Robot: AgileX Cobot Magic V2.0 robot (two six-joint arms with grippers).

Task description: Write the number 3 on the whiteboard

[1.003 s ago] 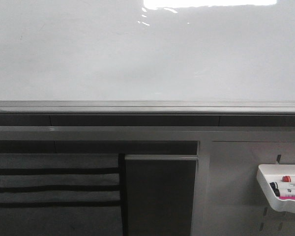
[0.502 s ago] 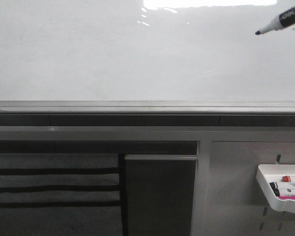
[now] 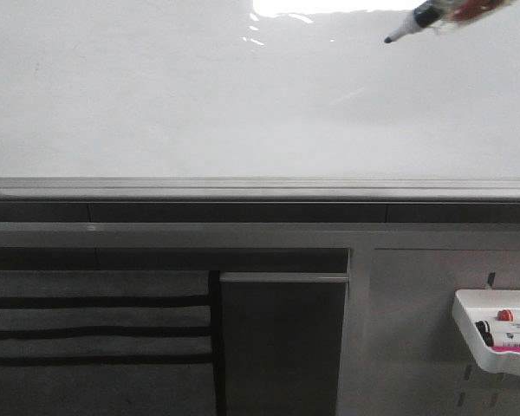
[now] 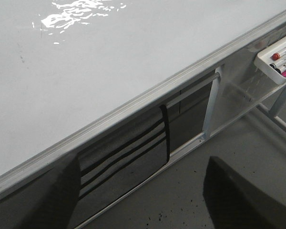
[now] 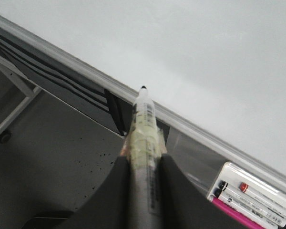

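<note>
The whiteboard fills the upper half of the front view, glossy and blank, with glare at its top. The number 3 shows in no view. A black-tipped marker reaches in from the upper right, its tip pointing left and down in front of the board. In the right wrist view my right gripper is shut on that marker, whose tip points at the whiteboard. My left gripper is open with nothing between its fingers, low beside the whiteboard.
A grey metal rail runs under the board. Below it hang grey fabric pockets with black stripes and a dark panel. A white tray with spare markers hangs on the pegboard panel at lower right.
The marker came in from the right edge of the front view, then moved left and a little higher across the board's upper right. The board stays blank.
</note>
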